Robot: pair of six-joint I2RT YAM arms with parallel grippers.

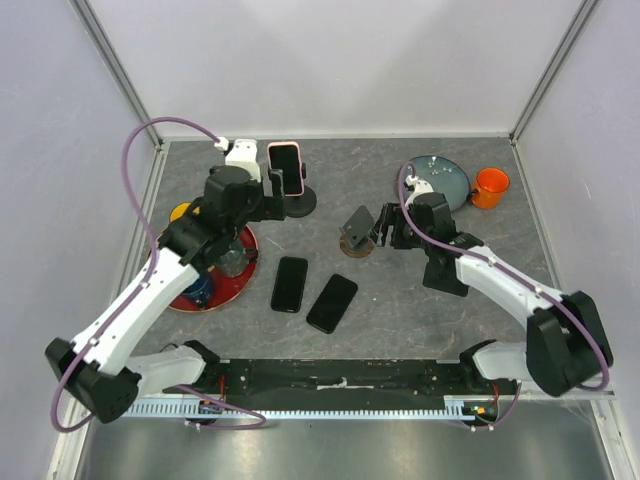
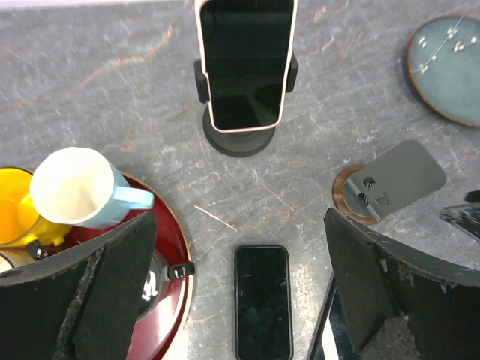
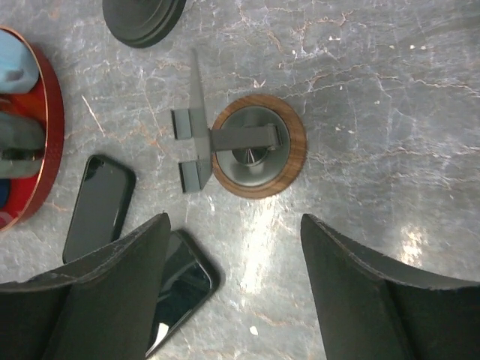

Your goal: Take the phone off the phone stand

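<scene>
From above, three phones are in view. One in a pink case (image 1: 284,160) sits clamped in a black stand (image 1: 300,203) at the far left of the worktop (image 1: 400,300), standing on end, top edge up and leaning toward the back wall. Two dark phones (image 1: 289,284) (image 1: 332,302) lie flat near the middle. A second stand (image 1: 356,232), on a wooden base, holds nothing. There are two plates, a red one (image 1: 236,285) and a blue-grey one (image 1: 450,180), and an orange cup (image 1: 490,187). The left fingers (image 1: 265,200) are just beside the black stand, and the right fingers (image 1: 385,232) are beside the wooden one.

The left wrist view shows the clamped phone's long axis running top to bottom, its dark screen facing the camera. The left fingers are spread wide and hold nothing, well short of the phone. A white and blue mug (image 2: 75,187) and a yellow cup (image 2: 15,206) sit on the red plate.

In the right wrist view, the right fingers are spread apart and hold nothing. The wooden-based stand is ahead of them, with the two flat phones to the left.
</scene>
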